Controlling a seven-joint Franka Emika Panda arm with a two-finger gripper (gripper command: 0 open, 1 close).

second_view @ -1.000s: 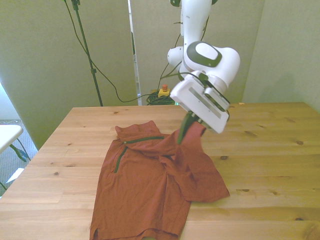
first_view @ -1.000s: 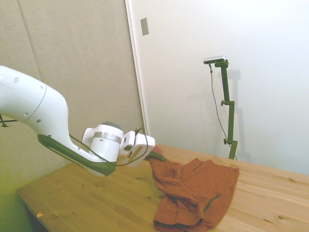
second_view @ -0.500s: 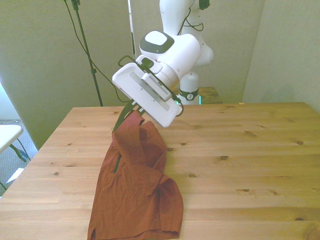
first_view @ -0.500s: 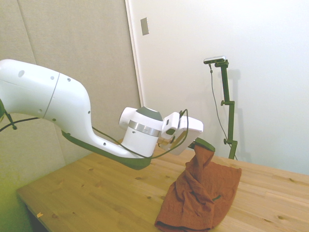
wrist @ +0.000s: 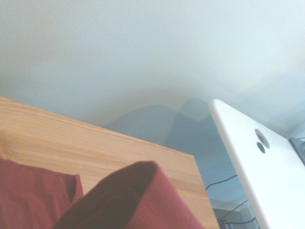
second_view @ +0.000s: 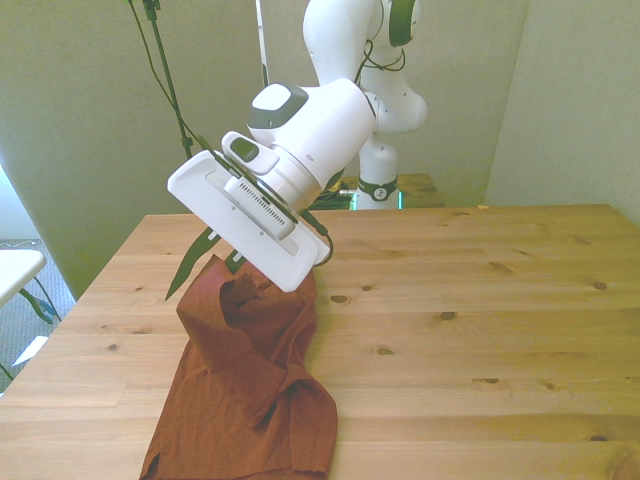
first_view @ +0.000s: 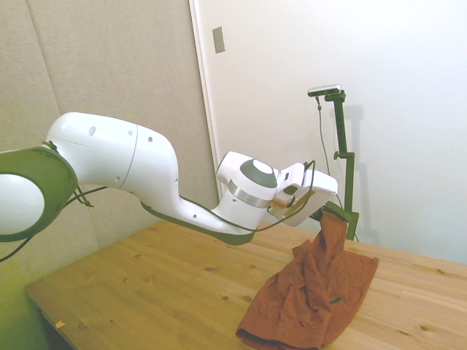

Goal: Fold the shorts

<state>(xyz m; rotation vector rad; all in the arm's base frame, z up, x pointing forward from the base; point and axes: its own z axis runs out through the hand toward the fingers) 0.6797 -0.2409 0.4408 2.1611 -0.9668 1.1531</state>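
My gripper (second_view: 205,262) is pinching one edge of the rust-orange shorts (second_view: 245,385), jaws closed on cloth, lifting it above the table (second_view: 480,330); the rest is draping down, bunching in wrinkled folds on the wood.

White glossy Franka arm (first_view: 124,164), rounded segments, dark green joint caps and underside trim. Silver ring at wrist. Thin black cables loop along forearm. Flat white block (second_view: 245,215) at wrist, ribbed strip on face.
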